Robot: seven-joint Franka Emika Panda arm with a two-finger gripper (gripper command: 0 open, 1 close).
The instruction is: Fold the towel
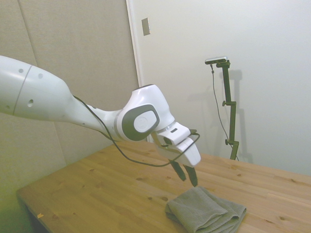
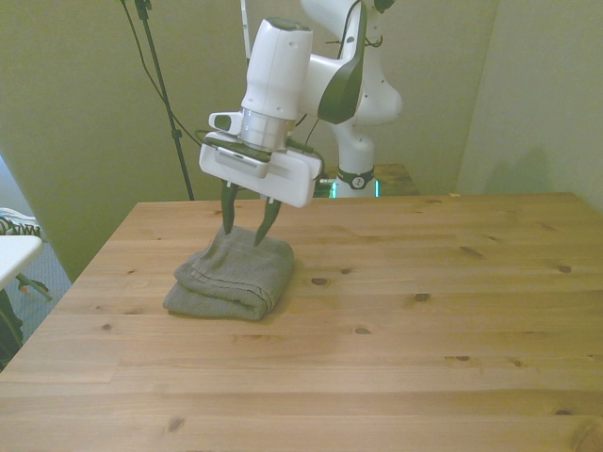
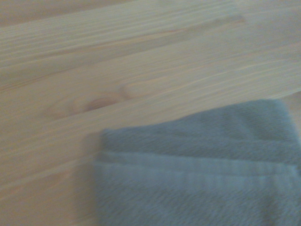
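Note:
The grey towel (image 2: 229, 278) lies flat in folded layers on the wooden table (image 2: 396, 320), toward the front view's left. It also shows low in the side view as the towel (image 1: 206, 211). My gripper (image 2: 244, 230) hangs just above the towel's far edge, fingers open and empty, tips apart from the cloth. From the side, the gripper (image 1: 187, 177) is a little above the towel. The wrist view shows a towel (image 3: 202, 174) corner with a hemmed band on bare wood.
A black tripod leg (image 2: 165, 99) stands behind the table's far corner at the front view's left. White furniture (image 2: 14, 254) sits beyond the table's edge at the front view's left.

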